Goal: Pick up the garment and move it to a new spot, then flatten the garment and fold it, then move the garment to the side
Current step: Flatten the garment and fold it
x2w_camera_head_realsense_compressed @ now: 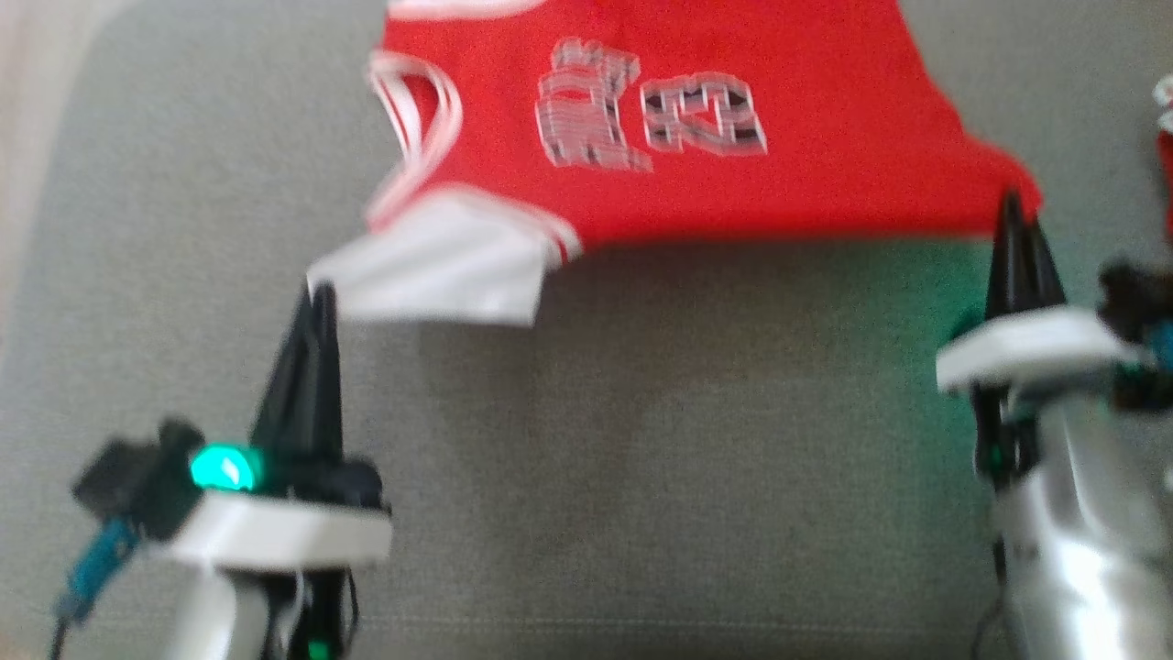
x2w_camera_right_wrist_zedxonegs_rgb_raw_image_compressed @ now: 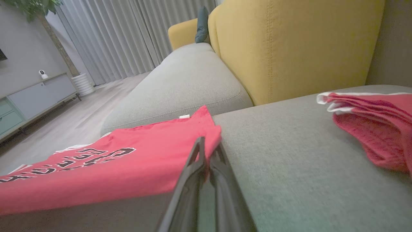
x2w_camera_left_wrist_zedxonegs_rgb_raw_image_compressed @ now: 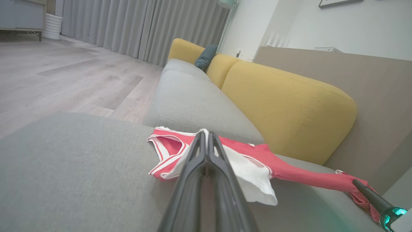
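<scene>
Red jersey point(x2w_camera_head_realsense_compressed: 825, 137), printed side up, on the grey seat cushion point(x2w_camera_head_realsense_compressed: 641, 458) in front of the yellow backrest point(x2w_camera_left_wrist_zedxonegs_rgb_raw_image_compressed: 283, 106), held at its two corners nearest me. L gripper point(x2w_camera_head_realsense_compressed: 319, 293): jaws pressed together w/ no gap, nipping the tip of the white shoulder flap. R gripper point(x2w_camera_head_realsense_compressed: 1013, 203): jaws likewise closed, pinching the red hem corner. Long axis runs across the line of the backrest. Armholes and white trim point toward my L, hem toward my R, and the lettering reads across that line. The edge nearest me looks lifted and stretched between my two pinches, w/ shadow beneath it. The rest of the cloth lies farther from me. Risks, as I judge them: (a) both holds are at the fingertips only, so a sharp or uneven pull could slip a corner out, esp. the thin white flap; (b) that flap looks doubled over, so it may set as a crease once flattened; (c) unequal travel of the arms would skew the axis off square with the backrest line; (d) a second red garment point(x2w_camera_right_wrist_zedxonegs_rgb_raw_image_compressed: 379, 129), folded, lies beyond the R gripper, near enough that a wide R-hand sweep could drag it.
</scene>
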